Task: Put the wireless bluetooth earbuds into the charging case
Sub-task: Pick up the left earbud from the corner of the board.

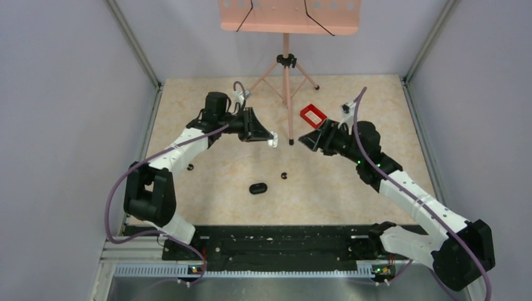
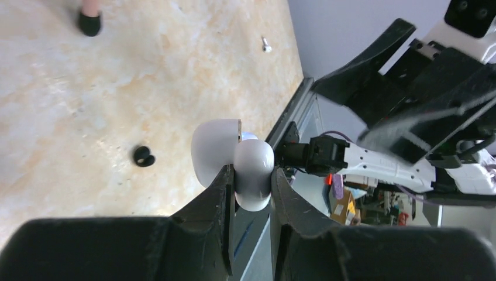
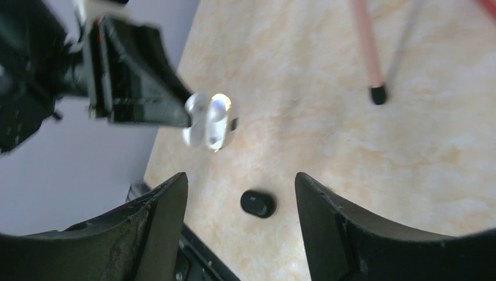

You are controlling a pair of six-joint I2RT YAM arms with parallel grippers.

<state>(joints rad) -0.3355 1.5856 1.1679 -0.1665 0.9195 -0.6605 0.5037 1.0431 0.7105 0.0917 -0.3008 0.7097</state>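
Observation:
The black oval charging case (image 1: 258, 188) lies flat on the table near the front middle; it also shows in the right wrist view (image 3: 258, 204), below and between the open fingers. A tiny black earbud (image 1: 284, 175) lies loose to its right and shows in the left wrist view (image 2: 143, 156). My left gripper (image 1: 272, 139) is raised and shut on a small white rounded object (image 2: 213, 146) that hangs open like a clamshell (image 3: 209, 120). My right gripper (image 1: 306, 139) is open and empty, facing the left one across a short gap.
A pink music stand (image 1: 287, 63) stands at the back; one foot (image 1: 291, 142) lies between the grippers. A red rectangular frame (image 1: 312, 115) lies behind the right gripper. A small dark speck (image 1: 190, 167) lies beside the left arm. Grey walls close in both sides.

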